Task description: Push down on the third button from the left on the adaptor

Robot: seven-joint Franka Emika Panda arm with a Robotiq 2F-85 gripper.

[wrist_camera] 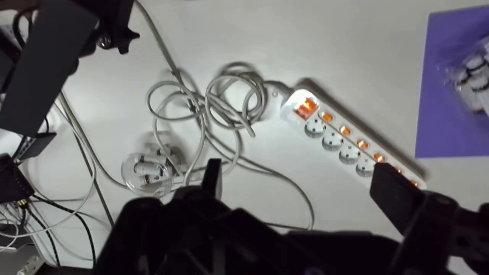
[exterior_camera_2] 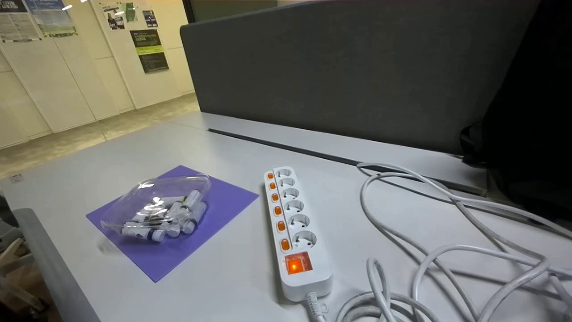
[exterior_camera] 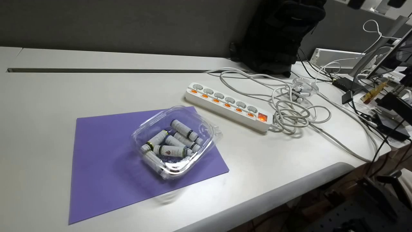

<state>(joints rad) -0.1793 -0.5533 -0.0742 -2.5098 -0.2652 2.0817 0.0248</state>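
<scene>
The adaptor is a long white power strip point(exterior_camera: 225, 108) with a row of several orange buttons beside round sockets. It also shows in an exterior view point(exterior_camera_2: 297, 232) and the wrist view point(wrist_camera: 344, 143). Counted from the left, the third button point(exterior_camera: 216, 100) is orange; it is also in an exterior view point(exterior_camera_2: 275, 197) and, close to a fingertip, in the wrist view point(wrist_camera: 379, 157). A larger lit red-orange switch point(exterior_camera: 262, 117) sits at the cord end. My gripper point(wrist_camera: 298, 172) is open and empty above the table; its right finger covers part of the strip's far end.
A clear box of small bottles point(exterior_camera: 173, 141) stands on a purple sheet point(exterior_camera: 96, 180). Coiled white cables point(exterior_camera: 291, 112) and a small clear container point(exterior_camera: 304, 87) lie beyond the strip's cord end. A black backpack point(exterior_camera: 273, 35) leans on the grey partition point(exterior_camera: 122, 25).
</scene>
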